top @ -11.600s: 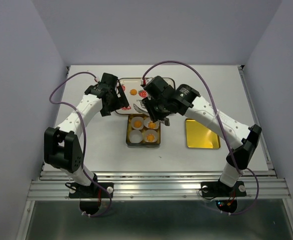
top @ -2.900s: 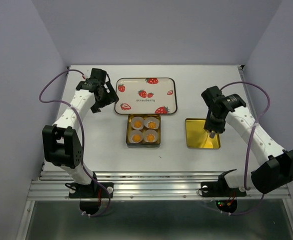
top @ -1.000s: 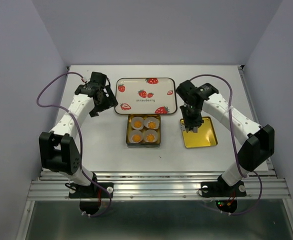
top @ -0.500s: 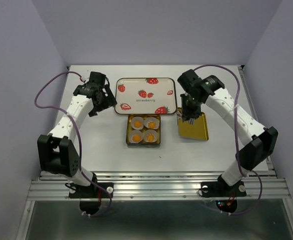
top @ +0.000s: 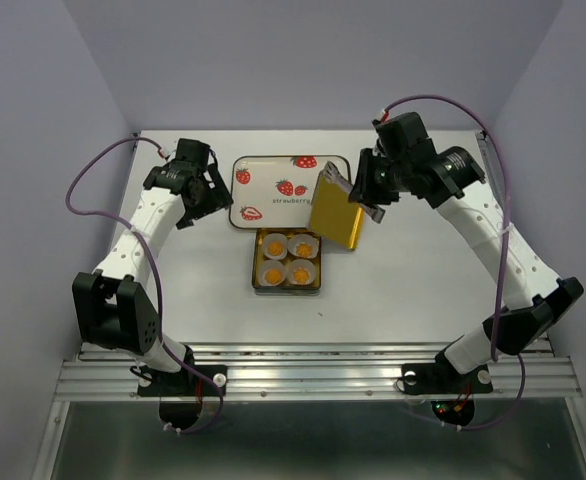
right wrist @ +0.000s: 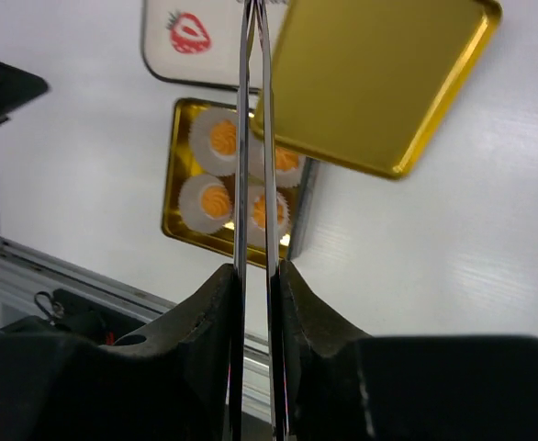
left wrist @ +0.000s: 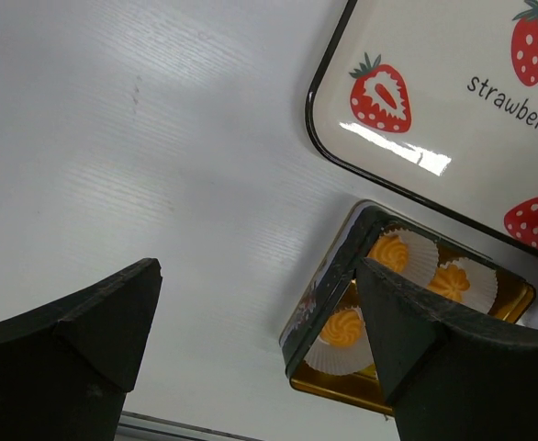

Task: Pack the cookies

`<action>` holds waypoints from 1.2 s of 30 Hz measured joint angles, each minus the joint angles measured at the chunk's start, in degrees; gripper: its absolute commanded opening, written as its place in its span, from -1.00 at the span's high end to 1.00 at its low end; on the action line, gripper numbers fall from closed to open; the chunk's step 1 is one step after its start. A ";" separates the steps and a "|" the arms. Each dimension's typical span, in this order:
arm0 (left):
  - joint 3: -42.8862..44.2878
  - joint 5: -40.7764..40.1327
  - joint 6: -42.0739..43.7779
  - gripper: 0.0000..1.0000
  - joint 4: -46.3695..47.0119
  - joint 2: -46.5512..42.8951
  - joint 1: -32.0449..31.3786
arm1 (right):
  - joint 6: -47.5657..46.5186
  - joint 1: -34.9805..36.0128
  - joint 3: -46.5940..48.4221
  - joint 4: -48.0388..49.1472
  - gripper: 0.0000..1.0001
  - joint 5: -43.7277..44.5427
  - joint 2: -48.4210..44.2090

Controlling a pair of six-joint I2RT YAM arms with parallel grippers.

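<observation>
Four orange-yellow cookies point(top: 274, 241) sit in white paper cups inside the open gold tin point(top: 256, 272) at the table's middle. They also show in the left wrist view point(left wrist: 341, 326) and the right wrist view point(right wrist: 216, 197). My right gripper point(top: 363, 200) point(right wrist: 255, 271) is shut. Two thin metal blades between its fingers pinch the edge of the gold lid point(top: 335, 210) point(right wrist: 370, 73). The lid hangs tilted above the table, just up and right of the tin. My left gripper point(top: 195, 205) point(left wrist: 251, 340) is open and empty, left of the tin.
A white strawberry-printed tray point(top: 291, 190) point(left wrist: 453, 138) lies behind the tin with nothing on it. Bare white table point(top: 423, 270) lies right of the tin. A metal rail point(top: 313, 375) runs along the near edge.
My right gripper has lifted the gold lid off the table at the right and carried it left and up, tilting it near the tin. The left arm has barely moved.
</observation>
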 measured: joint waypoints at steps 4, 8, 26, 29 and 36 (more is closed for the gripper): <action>0.33 0.00 0.46 -0.98 -0.09 0.00 0.00 | -0.22 0.00 2.14 6.12 0.99 -2.40 -0.31; 0.39 0.00 0.74 -0.98 -0.26 0.00 0.00 | 0.61 0.00 3.06 11.67 0.99 -5.01 -0.28; 5.86 0.33 0.57 -0.98 -1.38 0.92 0.00 | 5.07 -6.71 3.04 -1.07 0.99 5.44 12.04; 5.42 0.55 -0.26 -0.98 -0.90 1.27 0.00 | 4.35 -6.75 3.04 -3.63 0.99 6.51 14.27; 1.22 0.37 -2.78 -0.98 0.20 1.09 0.00 | 1.92 -6.75 2.67 -6.93 0.99 7.21 14.58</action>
